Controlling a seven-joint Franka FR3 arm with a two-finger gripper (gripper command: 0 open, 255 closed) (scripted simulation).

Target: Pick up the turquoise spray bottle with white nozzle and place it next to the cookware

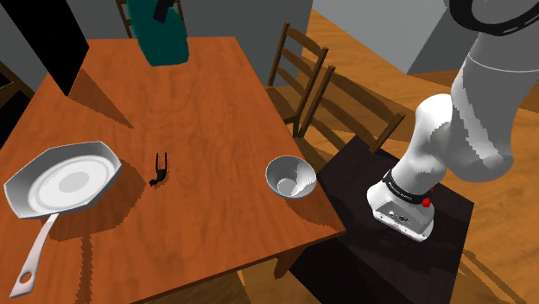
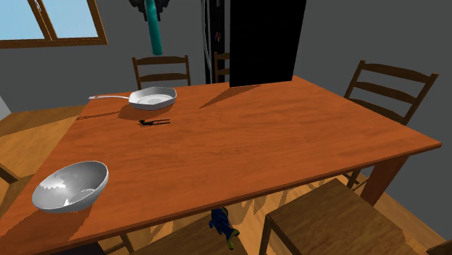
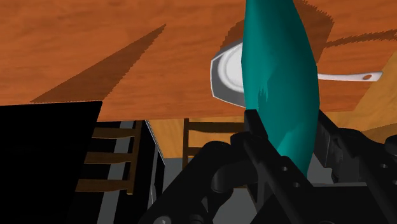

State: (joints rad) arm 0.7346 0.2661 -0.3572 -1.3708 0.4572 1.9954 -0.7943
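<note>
The turquoise spray bottle [image 1: 161, 36] hangs high above the far part of the wooden table [image 1: 216, 112], clasped in my black gripper [image 1: 163, 9]. In the second exterior view the bottle [image 2: 153, 30] hangs below the gripper [image 2: 148, 6], above and behind the pan [image 2: 153, 96]. Seen from the wrist, the bottle [image 3: 280, 76] runs out between the fingers [image 3: 257, 137] of the gripper [image 3: 289, 137], and part of the pan [image 3: 227, 73] lies on the table beyond it. The white frying pan [image 1: 65, 183] sits by the table's left edge in the shoulder view, handle toward the camera. The nozzle is hidden.
A small black object [image 1: 159, 169] lies right of the pan. A white bowl [image 1: 290, 177] stands near the table corner closest to the stand. A tall black block [image 2: 253, 40] rises at the table's far side. Wooden chairs [image 1: 302, 73] surround the table.
</note>
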